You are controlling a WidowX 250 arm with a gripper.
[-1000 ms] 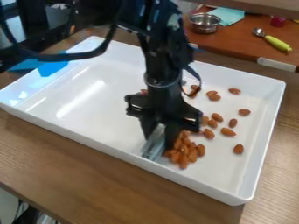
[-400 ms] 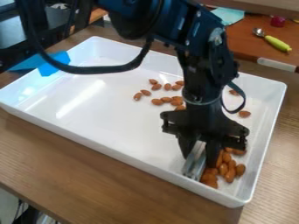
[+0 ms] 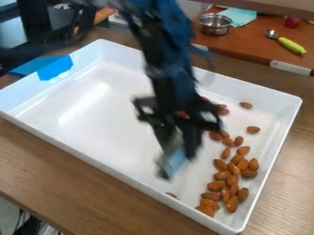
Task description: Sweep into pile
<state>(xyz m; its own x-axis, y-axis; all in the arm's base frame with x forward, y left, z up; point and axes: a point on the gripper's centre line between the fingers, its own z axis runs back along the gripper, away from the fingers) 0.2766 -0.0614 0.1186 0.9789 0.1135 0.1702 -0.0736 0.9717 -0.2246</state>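
Observation:
The black gripper (image 3: 178, 148) hangs over the middle of the white tray (image 3: 104, 121), left of most of the almonds. It is shut on a flat, pale, shiny sweeping tool (image 3: 173, 161), which tilts down towards the tray floor. A loose, elongated pile of almonds (image 3: 230, 179) lies along the tray's right side and reaches down to its near right corner. A few almonds lie apart near the far right, and one almond (image 3: 171, 195) rests by the near wall. Other almonds are partly hidden behind the gripper.
Blue tape (image 3: 55, 68) covers part of the tray's far left rim. Behind the tray, a metal pot (image 3: 215, 24), a teal cloth (image 3: 239, 16) and a spoon with a green handle (image 3: 291, 45) are on the reddish-brown surface.
The gripper went right with the tool, pushing almonds to the near right, then came back left and up. The almonds now lie more spread out there, and the tray's near right corner has shifted slightly towards the camera.

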